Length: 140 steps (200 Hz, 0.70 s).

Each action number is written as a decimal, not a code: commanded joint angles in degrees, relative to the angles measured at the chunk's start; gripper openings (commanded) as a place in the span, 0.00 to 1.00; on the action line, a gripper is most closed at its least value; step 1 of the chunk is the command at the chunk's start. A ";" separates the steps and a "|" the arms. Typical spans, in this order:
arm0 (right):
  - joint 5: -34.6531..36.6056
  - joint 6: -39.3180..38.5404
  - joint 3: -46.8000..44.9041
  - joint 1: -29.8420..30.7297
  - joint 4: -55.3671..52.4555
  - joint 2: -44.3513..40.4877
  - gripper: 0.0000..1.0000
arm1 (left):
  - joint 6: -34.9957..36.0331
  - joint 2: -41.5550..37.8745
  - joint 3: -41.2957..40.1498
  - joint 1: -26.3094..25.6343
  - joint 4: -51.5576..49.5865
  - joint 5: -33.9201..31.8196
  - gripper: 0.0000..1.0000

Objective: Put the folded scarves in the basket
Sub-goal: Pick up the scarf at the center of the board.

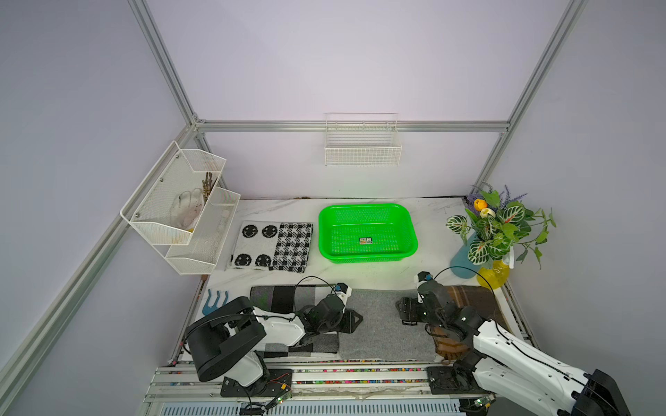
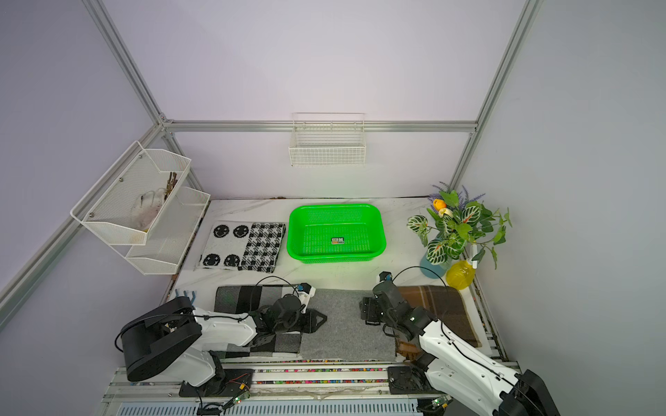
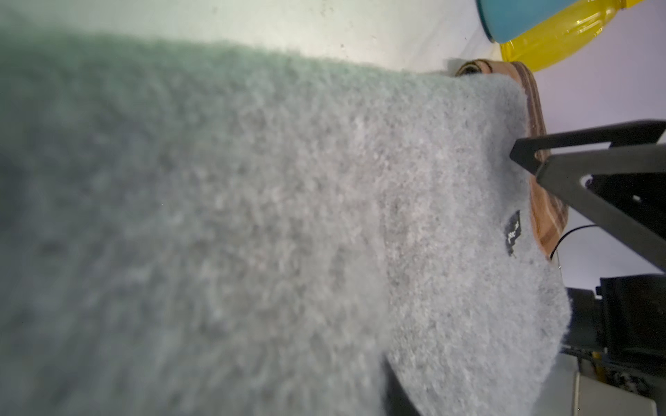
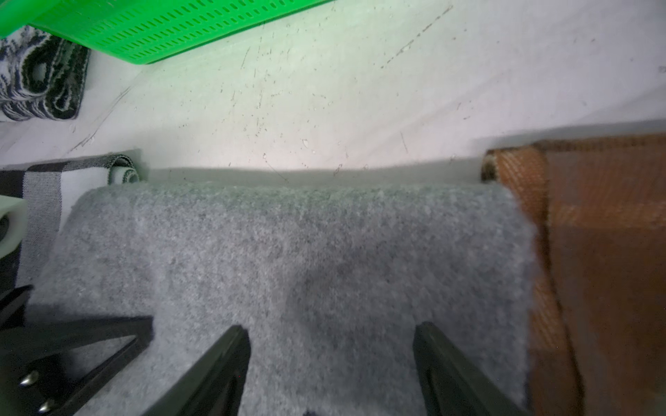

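Scarf (image 1: 382, 324): grey, folded, lying at the front of the table (image 1: 432, 252), between a checked scarf (image 1: 281, 299) and a brown plaid scarf (image 1: 475, 299).
Basket (image 1: 367, 207): green, behind the scarf, apart from it.
Left gripper (image 1: 355, 320): jaws clamped on the scarf's left edge.
Right gripper (image 4: 329, 329): jaws apart, over the scarf's right part.

The basket (image 1: 364, 206) is bright green plastic with perforated sides, rounded corners and a small label on its bare floor. It stands upright toward the back of the white surface (image 1: 360, 277). The folded scarf (image 1: 382, 324) is a plain, fuzzy grey rectangle with a small black tag near one end, lying in front of the basket and apart from it, its long edge roughly parallel to the basket's front wall.
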 commanded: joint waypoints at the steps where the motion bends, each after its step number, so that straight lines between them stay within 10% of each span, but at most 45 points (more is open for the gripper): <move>1: 0.78 0.15 -0.75 0.45 1.17 -0.54 0.77 | 0.94 1.12 0.13 0.04 -3.70 0.13 0.02; 118: -3.66 -2.52 -1.15 0.55 8.42 11.84 0.81 | 8.42 -14.86 -4.01 13.29 -18.52 -0.22 0.00; 140: -4.29 -3.25 -0.19 0.55 9.17 13.88 0.82 | 8.45 -11.91 -3.03 13.43 -17.18 1.69 0.23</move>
